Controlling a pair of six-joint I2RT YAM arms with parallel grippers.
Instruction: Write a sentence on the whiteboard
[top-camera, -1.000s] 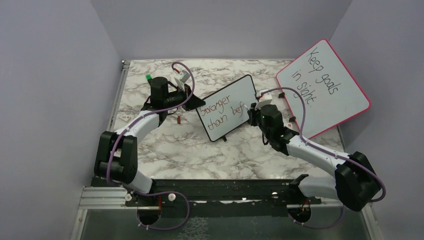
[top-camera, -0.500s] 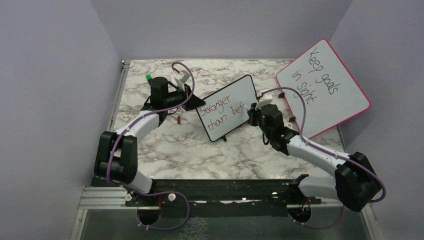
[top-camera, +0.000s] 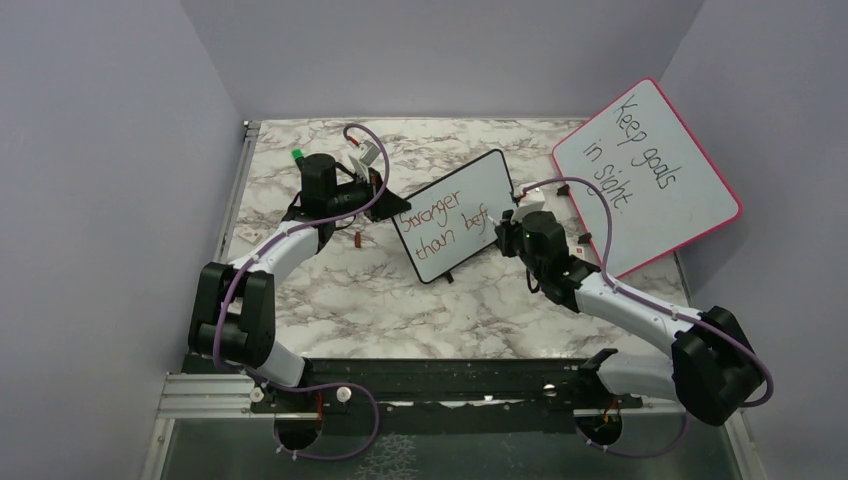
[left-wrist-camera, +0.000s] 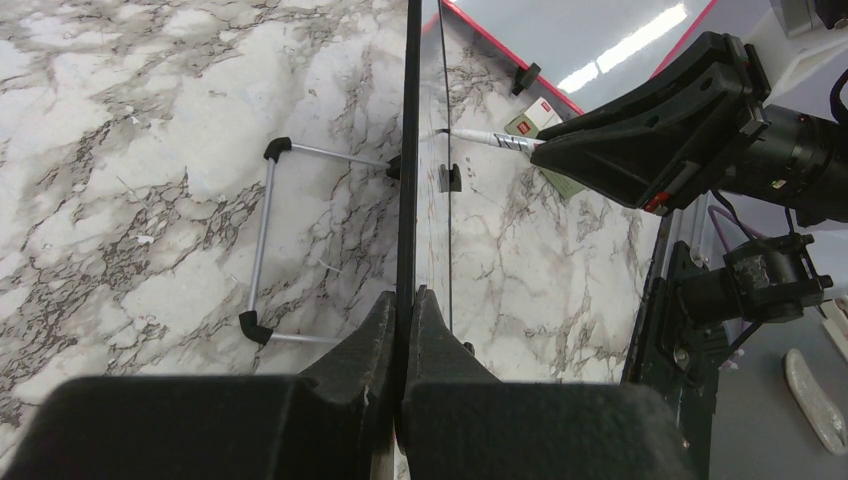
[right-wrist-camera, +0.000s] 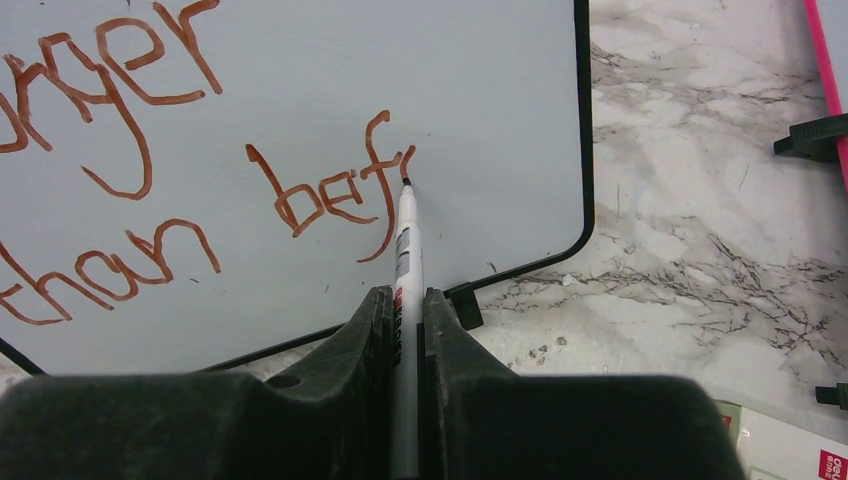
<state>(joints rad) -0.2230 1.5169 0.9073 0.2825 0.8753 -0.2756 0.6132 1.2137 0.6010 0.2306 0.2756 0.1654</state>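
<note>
Left gripper (left-wrist-camera: 405, 300) pinched shut on whiteboard (top-camera: 455, 215) edge, mid-frame, bracing it on bench (top-camera: 350, 290) against pen pressure. Right gripper (right-wrist-camera: 405, 305) clamped tight round marker (right-wrist-camera: 405, 235), tip on board just past "bef". Sentence (top-camera: 444, 222) looked unfinished.

We see whiteboard (top-camera: 455, 205), black-framed, propped tilted near middle of table (top-camera: 330, 290); sentence (top-camera: 445, 222), reddish-brown, two lines, reads "Stronger than bef".

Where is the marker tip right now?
Right wrist view: the marker, held in the right gripper, has its tip against the whiteboard, just after "bef" on the lower line of the sentence.
</note>
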